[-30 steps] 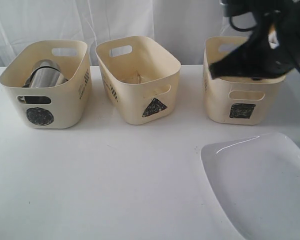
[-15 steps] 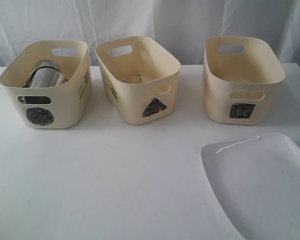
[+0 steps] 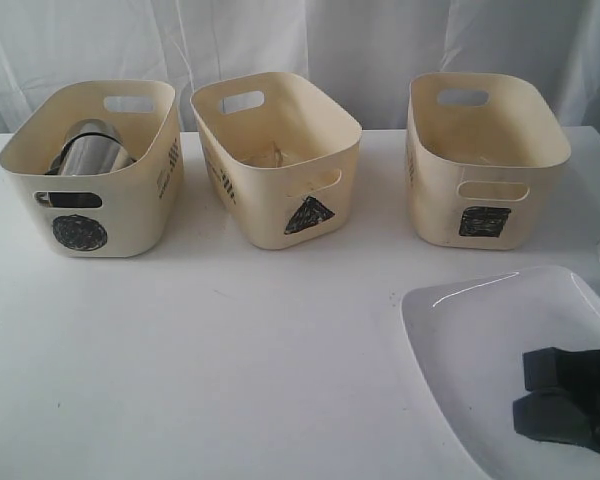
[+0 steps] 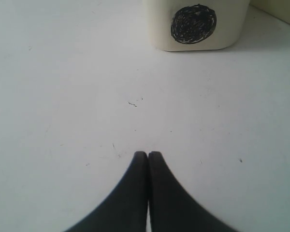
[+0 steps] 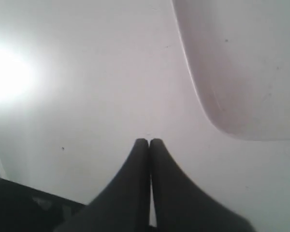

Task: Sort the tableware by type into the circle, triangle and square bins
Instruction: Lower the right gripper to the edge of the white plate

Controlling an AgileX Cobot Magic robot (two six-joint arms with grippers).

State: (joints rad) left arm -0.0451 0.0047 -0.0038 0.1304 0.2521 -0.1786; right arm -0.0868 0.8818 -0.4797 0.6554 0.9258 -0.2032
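The main risk we see lies with the large white plate (image 5: 241,67). It lies flat on the counter (image 4: 63,96), glossy and shallow, with a low rim. If the right end effector (image 5: 149,142) goes at that rim pressed tight as it is, it can only shove the plate across the counter, perhaps toward the edge. Even with the jaws parted, we judge that a finger has little room to get under the rim, so the pads may skid off the glaze. The plate also looks broad next to the square bin (image 3: 485,180), which stands well beyond the tips. Carried flat, it may catch the bin's rim and shift it.

The right end effector is fully closed and holds nothing. Its tips are above bare counter, and they do not touch it. The plate's rounded corner lies just ahead and to one side, apart from the tips. The left end effector (image 4: 148,154) is likewise closed and empty over bare counter, with the circle bin (image 4: 232,34) well ahead of it. A steel mug (image 3: 90,148) sits inside that bin.
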